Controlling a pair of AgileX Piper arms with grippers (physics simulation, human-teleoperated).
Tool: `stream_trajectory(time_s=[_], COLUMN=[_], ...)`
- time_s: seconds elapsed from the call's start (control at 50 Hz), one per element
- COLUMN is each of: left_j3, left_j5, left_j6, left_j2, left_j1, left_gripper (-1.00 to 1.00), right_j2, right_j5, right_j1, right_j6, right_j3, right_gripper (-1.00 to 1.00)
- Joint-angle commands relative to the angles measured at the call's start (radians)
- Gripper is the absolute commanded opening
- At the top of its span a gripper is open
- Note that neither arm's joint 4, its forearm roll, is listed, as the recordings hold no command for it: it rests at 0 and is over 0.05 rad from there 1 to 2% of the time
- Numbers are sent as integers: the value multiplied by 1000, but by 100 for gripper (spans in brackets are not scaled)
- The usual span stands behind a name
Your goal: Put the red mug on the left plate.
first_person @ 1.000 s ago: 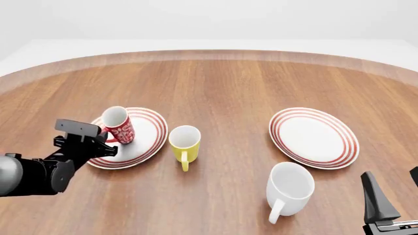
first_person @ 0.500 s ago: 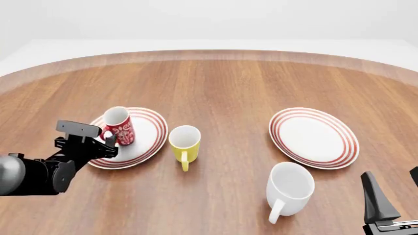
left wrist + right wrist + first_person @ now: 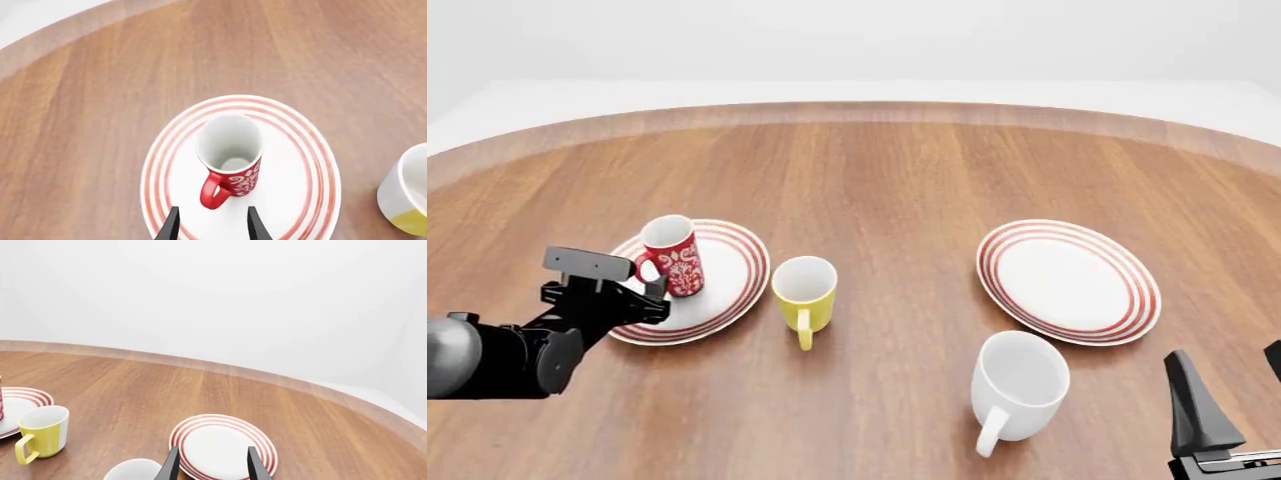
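Observation:
The red mug (image 3: pixel 675 258) with its white swirly pattern stands upright on the left plate (image 3: pixel 727 280), toward the plate's left part. Its handle points toward my left gripper (image 3: pixel 641 290). In the left wrist view the mug (image 3: pixel 230 155) sits on the ringed plate (image 3: pixel 293 185). My left gripper (image 3: pixel 212 230) is open just behind the handle and holds nothing. My right gripper (image 3: pixel 1234 385) is at the near right edge. It is open and empty, as the right wrist view (image 3: pixel 212 467) shows.
A yellow mug (image 3: pixel 803 290) stands just right of the left plate. A larger white mug (image 3: pixel 1018 380) stands at the near right, in front of the second ringed plate (image 3: pixel 1068 280). The round wooden table's far edge (image 3: pixel 854 108) curves across the back.
The red mug has gone from leaning to standing upright on the left plate. My left gripper has let it go and drawn back slightly. The right arm has not moved.

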Motion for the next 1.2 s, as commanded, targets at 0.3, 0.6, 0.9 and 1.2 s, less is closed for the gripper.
stream_trajectory(time_s=[0.3,0.6,0.9,1.2], left_j3=[30,61,95,101], left_j5=[-12,-21,-47,-49], left_j6=[-15,-9,-23,-47], left_j2=[-18,-51,-52,-57], left_j1=[-7,-13,-26,-42], left_gripper=[100,100,100,100], right_j2=[0,0,0,0], right_j5=[0,0,0,0], right_j1=[0,0,1,0], right_j6=[0,0,0,0], right_j3=[0,0,0,0], right_gripper=[100,100,100,100])
